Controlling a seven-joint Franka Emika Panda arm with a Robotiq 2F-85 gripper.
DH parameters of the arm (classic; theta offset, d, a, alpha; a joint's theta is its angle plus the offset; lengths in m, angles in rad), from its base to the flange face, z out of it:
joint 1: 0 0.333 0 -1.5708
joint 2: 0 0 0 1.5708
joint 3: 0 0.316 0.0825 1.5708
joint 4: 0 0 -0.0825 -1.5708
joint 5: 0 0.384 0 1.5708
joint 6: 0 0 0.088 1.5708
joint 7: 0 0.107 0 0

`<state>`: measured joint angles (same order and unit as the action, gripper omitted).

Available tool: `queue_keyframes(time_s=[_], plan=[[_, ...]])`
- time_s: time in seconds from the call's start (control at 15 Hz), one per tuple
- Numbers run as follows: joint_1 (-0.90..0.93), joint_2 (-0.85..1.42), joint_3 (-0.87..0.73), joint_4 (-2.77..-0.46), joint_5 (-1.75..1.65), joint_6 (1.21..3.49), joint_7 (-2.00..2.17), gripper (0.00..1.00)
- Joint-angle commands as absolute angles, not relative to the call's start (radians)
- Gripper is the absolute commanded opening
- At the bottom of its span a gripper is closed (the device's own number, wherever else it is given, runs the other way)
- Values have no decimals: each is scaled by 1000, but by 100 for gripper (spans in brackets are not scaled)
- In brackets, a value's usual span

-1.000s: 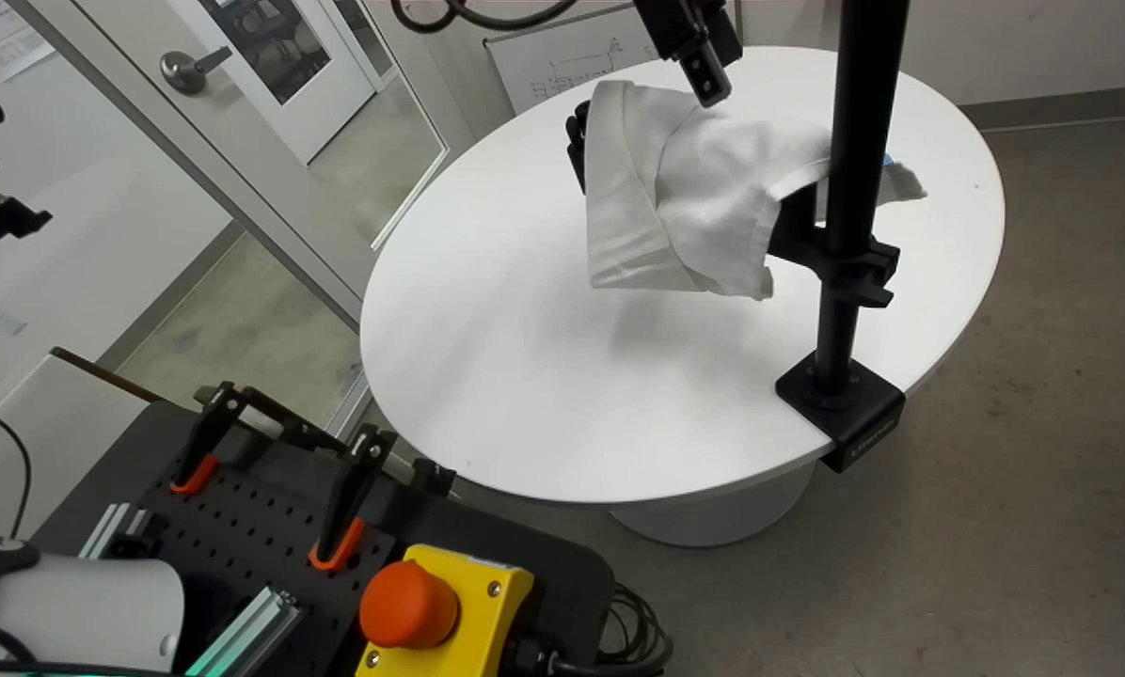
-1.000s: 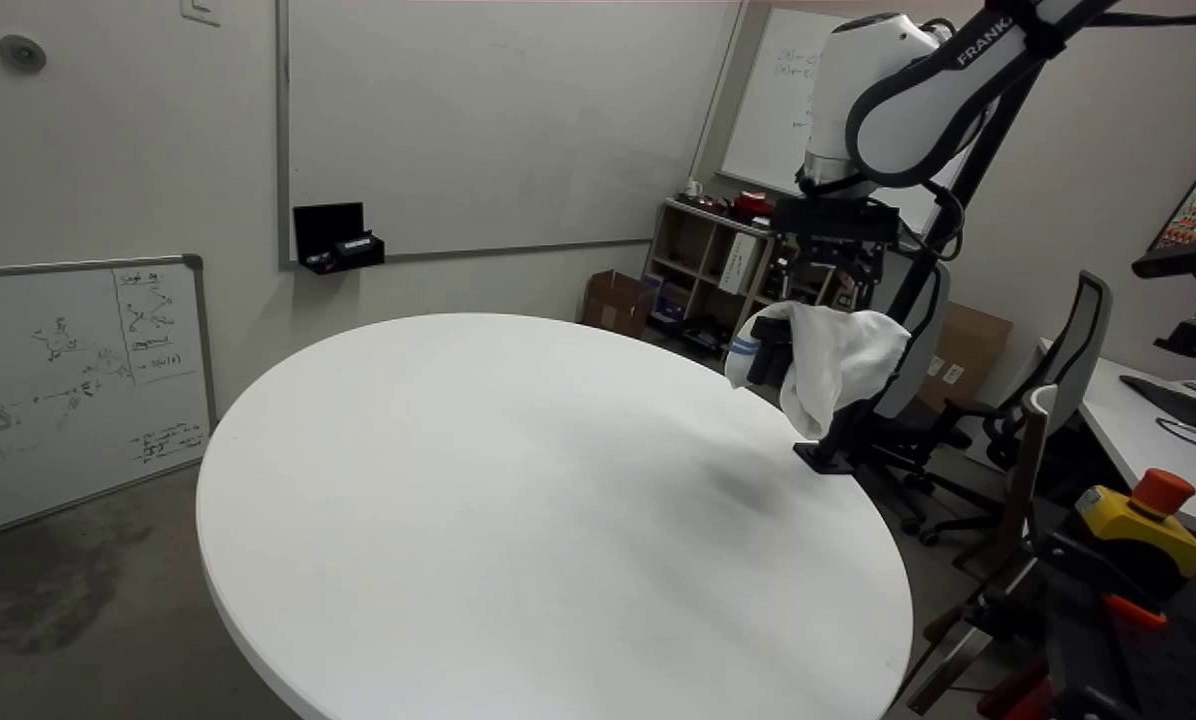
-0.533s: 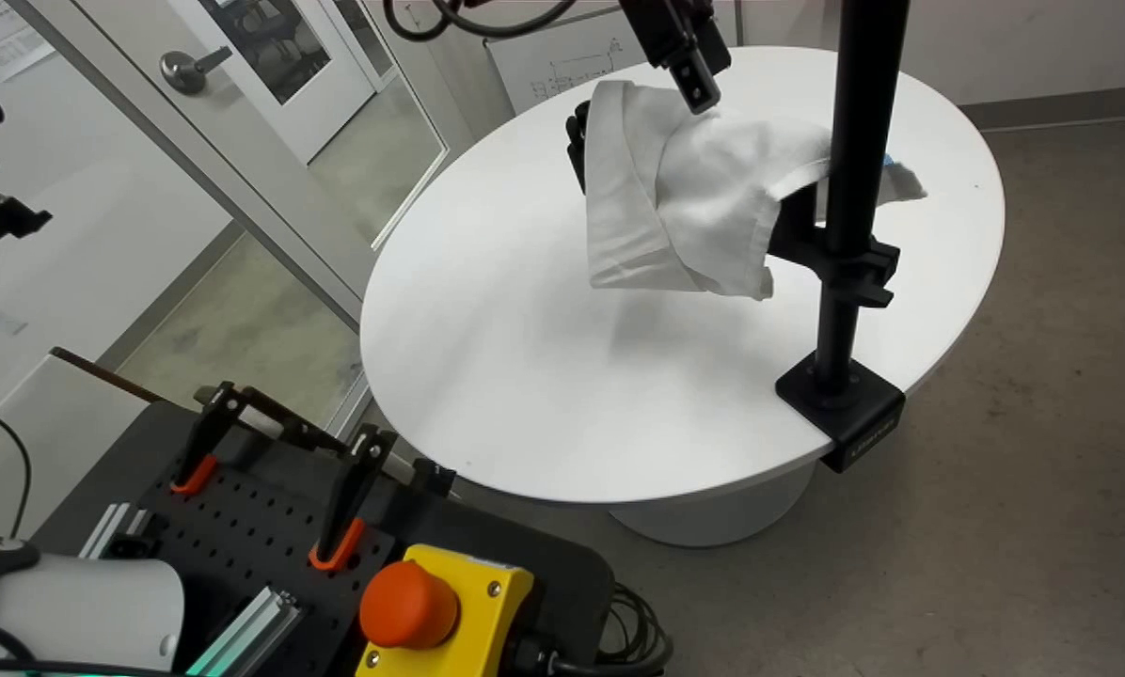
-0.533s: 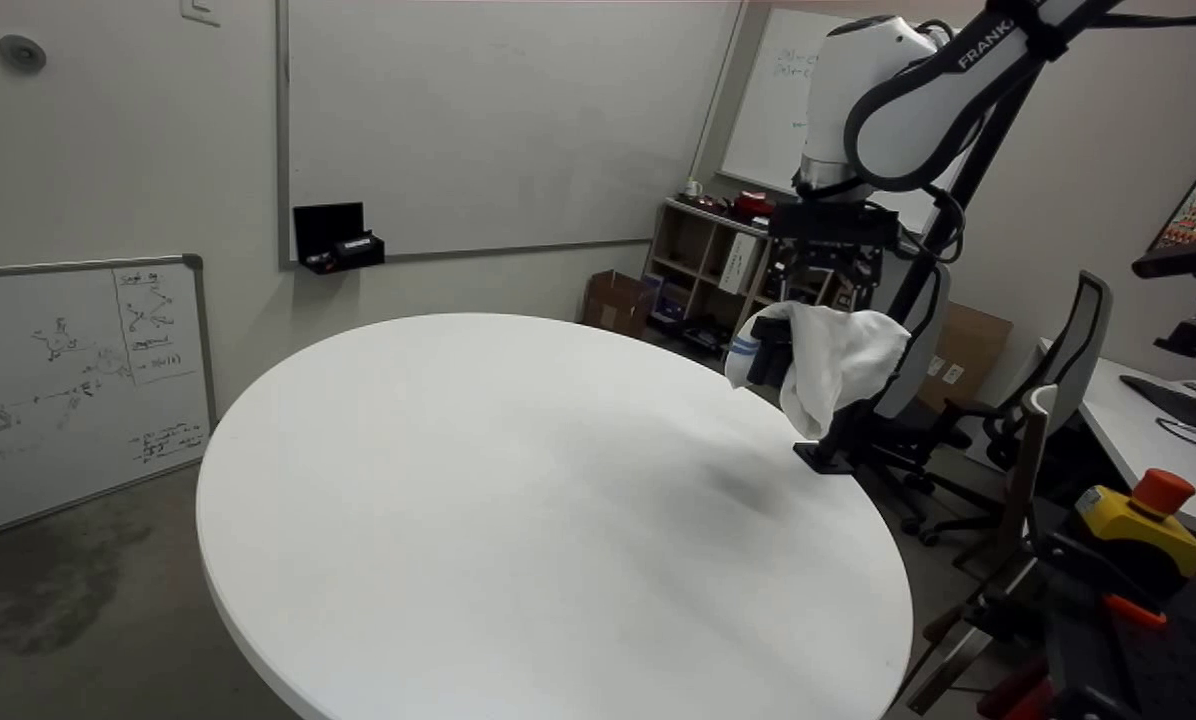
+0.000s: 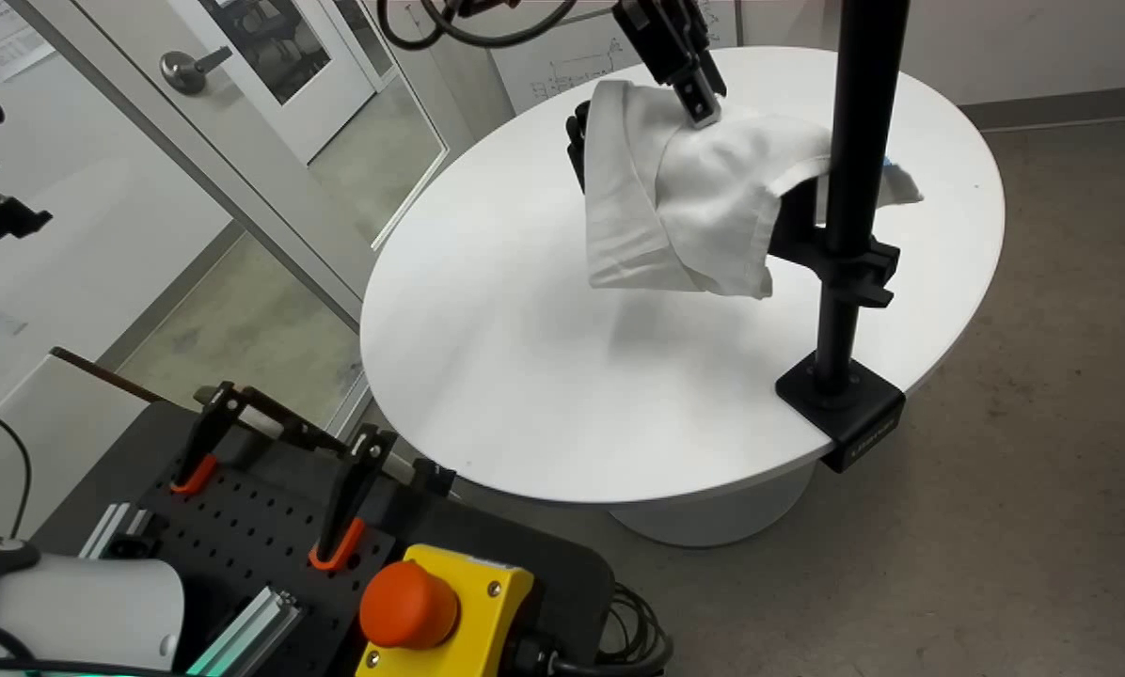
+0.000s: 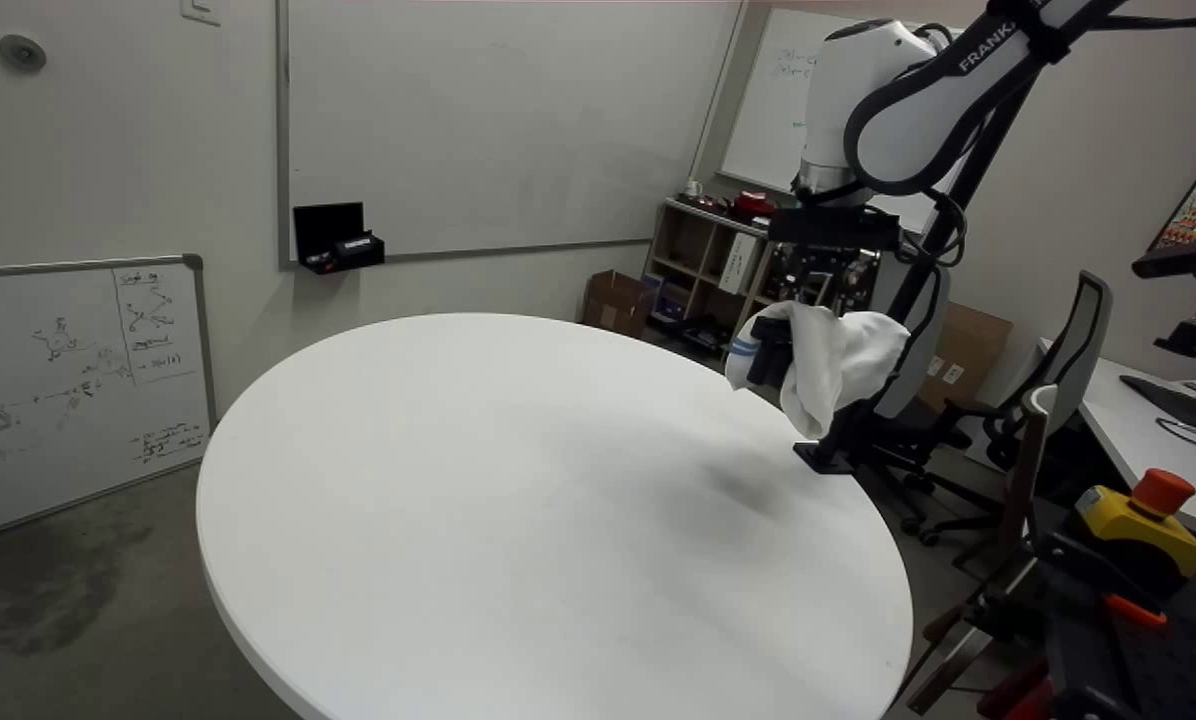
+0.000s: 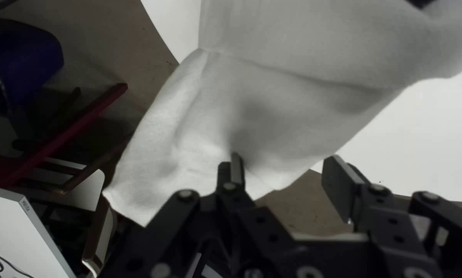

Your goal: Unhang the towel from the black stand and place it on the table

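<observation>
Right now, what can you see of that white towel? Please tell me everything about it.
The towel is white and looks like soft cloth, with a hemmed edge and blue stripes near one end. It is draped over a bracket of the black stand, hanging in loose folds above the white table. The robot's open gripper is right up close to it; whether they touch, I can't tell.

White towel (image 6: 843, 360), blue-striped, draped over black stand (image 6: 771, 362) — just below gripper (image 6: 824, 290); round white table (image 6: 548, 510) — further below
</observation>
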<state>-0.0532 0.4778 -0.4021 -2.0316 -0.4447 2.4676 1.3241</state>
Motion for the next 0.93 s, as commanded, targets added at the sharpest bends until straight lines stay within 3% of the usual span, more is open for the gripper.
queue_keyframes(time_s=[0.0, 0.2, 0.87], plan=[[-35, 477, -415, -2036, -464, 2461, 1352, 23], [-36, 476, -415, -2036, -463, 2461, 1352, 1], [-67, 388, -393, -2039, -392, 2436, 1306, 1]])
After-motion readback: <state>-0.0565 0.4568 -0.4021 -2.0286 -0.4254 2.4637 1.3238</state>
